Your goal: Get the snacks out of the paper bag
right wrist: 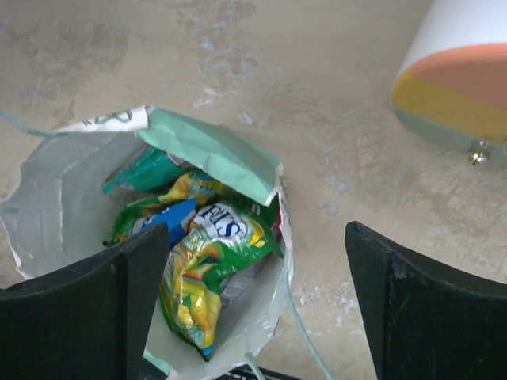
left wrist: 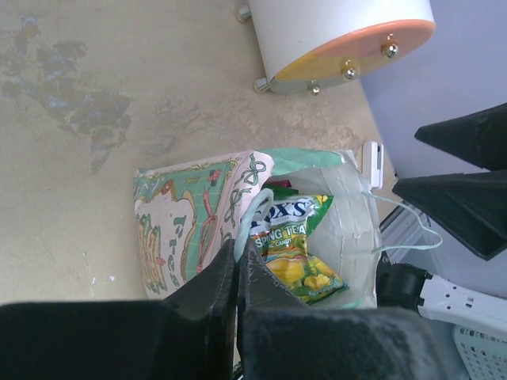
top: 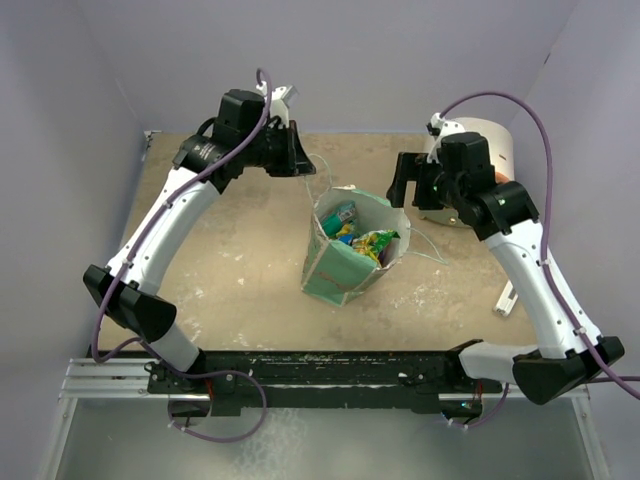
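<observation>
From above, the paper bag point(top: 345, 262) stands mid-table point(top: 220, 260) with the snacks point(top: 368, 240) inside, between the two grippers. In the left wrist view, the left gripper point(left wrist: 239, 252) is pinched tight on the bag's string handle point(left wrist: 247, 212). In the right wrist view, the right gripper point(right wrist: 255, 237) is spread wide over the open bag, with the packets below it.

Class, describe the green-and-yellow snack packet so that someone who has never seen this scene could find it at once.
Near the middle of the tan table stands an open mint-green paper bag. The packet lies topmost inside it. It is shiny green and yellow with white lettering, unlike the teal packet and the blue one beside it.
</observation>
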### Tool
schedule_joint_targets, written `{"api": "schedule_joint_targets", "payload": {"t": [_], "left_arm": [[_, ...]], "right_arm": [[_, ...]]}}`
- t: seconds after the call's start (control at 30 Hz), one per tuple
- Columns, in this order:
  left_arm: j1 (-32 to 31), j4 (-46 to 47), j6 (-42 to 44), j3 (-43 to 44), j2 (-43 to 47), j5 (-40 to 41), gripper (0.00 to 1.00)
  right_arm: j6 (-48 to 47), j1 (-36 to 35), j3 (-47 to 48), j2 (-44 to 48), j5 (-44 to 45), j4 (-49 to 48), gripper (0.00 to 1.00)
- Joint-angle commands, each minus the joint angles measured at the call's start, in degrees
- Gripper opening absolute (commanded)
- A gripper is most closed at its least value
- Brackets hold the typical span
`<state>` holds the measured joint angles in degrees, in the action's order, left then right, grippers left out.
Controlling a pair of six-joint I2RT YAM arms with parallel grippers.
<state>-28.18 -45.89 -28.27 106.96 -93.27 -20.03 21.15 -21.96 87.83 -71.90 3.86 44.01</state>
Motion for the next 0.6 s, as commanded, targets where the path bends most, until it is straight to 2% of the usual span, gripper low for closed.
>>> {"api": "schedule_joint_targets", "payload": {"t": [0.0, 0.03, 0.1, 0.2, 0.23, 0.3, 0.4, 0.5, 0.57], "left_arm": [[0.50, 5.00, 0.72, 2.01, 2.03, -3.68, 0.00], [0.56, 5.70, 0.49, 1.81, 2.35, -4.30, 0.01], [0.73, 7.46, -0.09, 1.62, 2.79, -5.53, 0.11], [1.55, 10.34, -2.32, 1.39, 2.56, -9.96, 0.15], [1.63, 10.68, -3.06, 1.31, 2.40, -10.66, 0.15], [1.92, 10.26, -4.78, 1.55, 2.01, -11.89, 0.15], [2.08, 8.95, -5.93, 1.60, 1.47, -13.16, 0.17], [2.02, 6.71, -5.48, 0.81, 1.41, -13.79, 0.17], [2.05, 5.63, -4.55, -0.33, 2.15, -13.54, 0.18]], "right_arm": [[-0.35, 0.16, 1.86, 1.23, -3.43, 8.60, 0.87], [0.39, 0.16, 2.63, 0.94, -3.61, 10.74, 0.83], [2.41, 0.16, 3.84, 0.63, -3.48, 14.81, 0.82], [5.36, 0.16, 4.11, 1.81, -0.24, 19.96, 0.93], [5.50, 0.16, 3.65, 2.65, 0.31, 21.02, 0.94], [4.67, 0.16, 2.23, 4.19, -0.71, 22.76, 0.89], [3.17, 0.21, 0.24, 6.33, -1.64, 24.20, 0.74], [1.80, 0.22, -0.19, 7.02, -2.24, 23.39, 0.69], [1.12, 0.19, 0.18, 5.90, -2.45, 23.30, 0.61]]}}
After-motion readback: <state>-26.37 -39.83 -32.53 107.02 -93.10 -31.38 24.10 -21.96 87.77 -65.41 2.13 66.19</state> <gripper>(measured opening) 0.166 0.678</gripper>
